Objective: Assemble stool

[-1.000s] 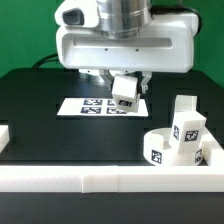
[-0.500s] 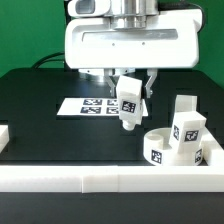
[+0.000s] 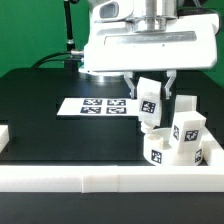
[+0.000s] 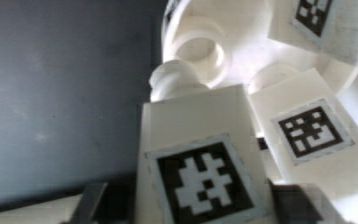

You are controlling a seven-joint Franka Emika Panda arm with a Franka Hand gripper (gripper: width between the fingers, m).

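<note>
Item 1. My gripper (image 3: 151, 90): the two fingers are closed on the held leg (image 3: 149, 106), one on each flat side. They are only as far apart as the leg is wide, and they carry nothing else.

Item 2. Held leg: short, blocky white plastic with a square tag on its face. It hangs in the air, slightly tilted, peg end down, just above the back-left part of the seat (image 3: 148, 146). I judge it light and stiff and unlikely to crush. It is smooth, though, so it may pivot between my pads. The best hold is on the flat sides at the upper half, which leaves the lower end free for a socket.

Item 3. Seat: a thick round disc, also tagged, lying on the table (image 3: 50, 130) against the front rail (image 3: 100, 182).

Item 4. Second leg (image 3: 188, 131): upright on the seat at the exterior view's right.

Item 5. Third leg (image 3: 186, 104): behind the second. I cannot tell whether it is seated in the disc or merely standing beyond it.

Item 6. Marker board (image 3: 92, 105): flat on the table, well apart from the seat and farther back.
</note>
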